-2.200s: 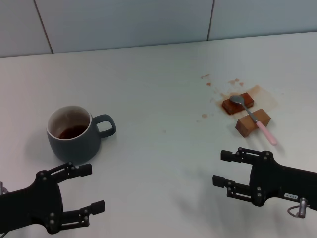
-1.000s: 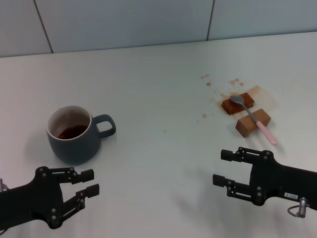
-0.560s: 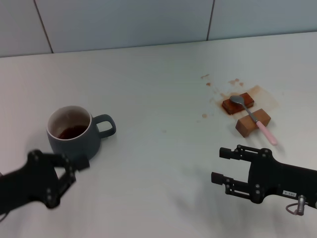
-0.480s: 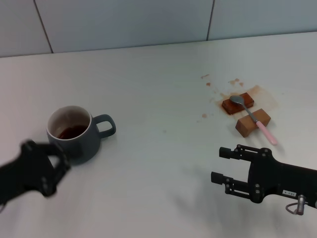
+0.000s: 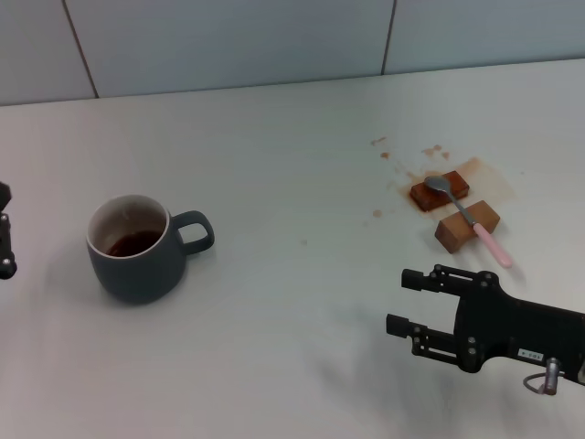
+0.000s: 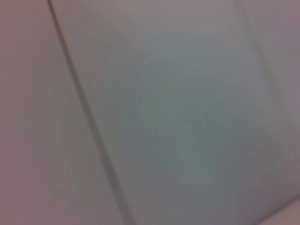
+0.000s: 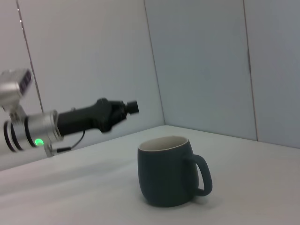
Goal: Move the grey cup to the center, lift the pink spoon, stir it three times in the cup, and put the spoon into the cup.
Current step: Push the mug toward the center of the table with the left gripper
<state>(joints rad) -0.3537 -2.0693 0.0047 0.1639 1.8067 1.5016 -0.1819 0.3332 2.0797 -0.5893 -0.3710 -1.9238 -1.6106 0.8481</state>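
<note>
Two arms share the white table (image 5: 274,137). Toward its left edge stands the grey cup (image 5: 137,247), upright, handle turned toward the middle, dark liquid inside. Only a sliver of the left gripper (image 5: 5,242) shows at that edge, beside the cup and apart from it; whether it is spread or closed I cannot tell. Toward the right edge, the pink spoon (image 5: 468,218) lies across two brown blocks (image 5: 467,227). Nearer the front edge hovers the right gripper (image 5: 411,302), fingers spread wide, holding nothing.
</note>
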